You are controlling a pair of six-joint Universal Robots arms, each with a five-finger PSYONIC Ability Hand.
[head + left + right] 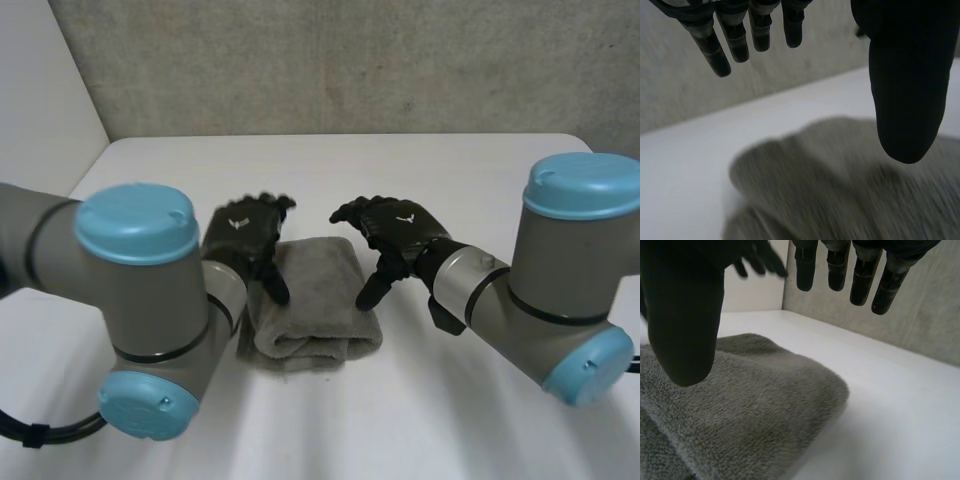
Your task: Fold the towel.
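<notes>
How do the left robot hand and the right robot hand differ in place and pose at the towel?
The left robot hand is at the towel's left side, the right robot hand at its right side. The left one's fingers reach toward the right, the right one's toward the left. Both are open, hold nothing and point their thumbs down at the folded towel.

The white desk [400,170] spans the lower two thirds of the head view. One thing lies directly on it: a grey towel [315,300], folded into a thick bundle, flat near the frame's centre, its layered edges toward the lower edge.
</notes>
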